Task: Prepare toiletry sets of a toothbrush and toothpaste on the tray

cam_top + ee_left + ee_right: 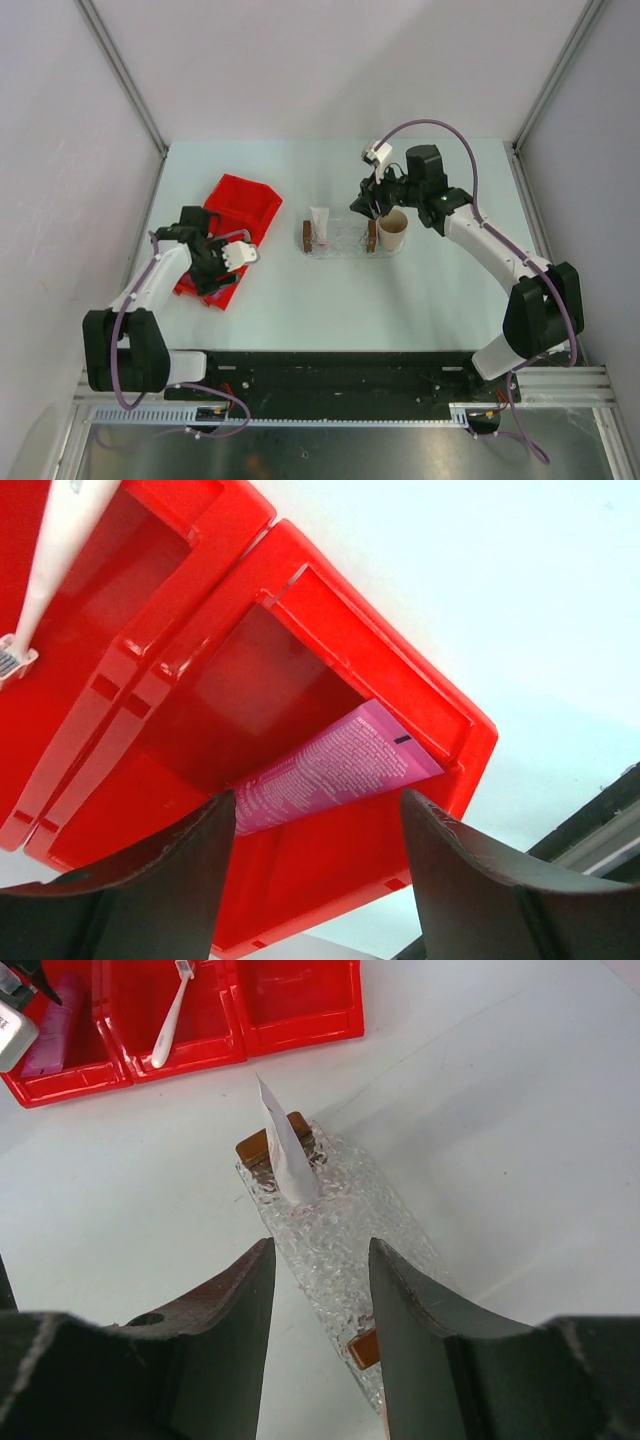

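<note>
The magenta-pink toothpaste tube [340,765] lies in a compartment of the red divided bin [400,680]. My left gripper [318,820] is open and empty just above the tube's near end; in the top view it [213,270] hangs over the bin's near part. The white toothbrush [55,550] lies in the neighbouring compartment. The clear tray [340,1230], with a brown block [268,1142] at each end, holds the white toothpaste tube [285,1155] leaning at its far end. My right gripper [320,1260] is open and empty above the tray's near end [368,208].
A tan paper cup [392,230] stands on the tray's right end, under my right wrist. The red bin [240,215] sits at the left of the table. The right wrist view shows the bin [290,1005], toothbrush [170,1015] and magenta tube [60,1010].
</note>
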`<state>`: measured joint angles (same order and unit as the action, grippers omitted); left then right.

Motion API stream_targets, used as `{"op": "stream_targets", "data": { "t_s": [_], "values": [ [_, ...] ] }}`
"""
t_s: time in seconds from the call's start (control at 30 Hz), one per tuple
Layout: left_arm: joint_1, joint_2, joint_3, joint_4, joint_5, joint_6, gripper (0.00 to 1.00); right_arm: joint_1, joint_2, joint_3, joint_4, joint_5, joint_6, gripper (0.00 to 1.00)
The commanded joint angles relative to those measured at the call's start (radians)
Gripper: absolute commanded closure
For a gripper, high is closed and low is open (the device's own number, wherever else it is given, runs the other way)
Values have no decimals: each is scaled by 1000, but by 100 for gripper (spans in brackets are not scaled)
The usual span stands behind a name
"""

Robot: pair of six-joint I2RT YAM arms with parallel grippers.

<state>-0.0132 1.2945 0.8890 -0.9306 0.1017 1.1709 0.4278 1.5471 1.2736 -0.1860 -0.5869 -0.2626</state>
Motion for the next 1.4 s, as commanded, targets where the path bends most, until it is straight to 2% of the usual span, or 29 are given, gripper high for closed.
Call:
{"op": "stream_targets", "data": {
  "t_s": [0.0,0.5,0.63,0.7,0.73,1.13,1.37],
  "values": [
    [9,34,16,-11,66,53,28,-3,8,-3,6,-17,10,53],
    [9,201,59,-10,39,98,25,-4,25,-3,2,-16,5,54],
    [9,210,51,-10,52,95,29,-4,30,-3,2,-16,3,54],
    [9,210,50,-10,53,92,35,-4,31,-3,3,-14,3,54],
    [9,209,48,-10,53,88,42,-4,34,-5,2,-16,3,54],
    [9,195,68,-11,52,70,78,-4,42,-5,3,-14,0,55],
    [9,174,88,-14,43,78,92,-4,50,-3,2,-22,5,55]
  ]
}}
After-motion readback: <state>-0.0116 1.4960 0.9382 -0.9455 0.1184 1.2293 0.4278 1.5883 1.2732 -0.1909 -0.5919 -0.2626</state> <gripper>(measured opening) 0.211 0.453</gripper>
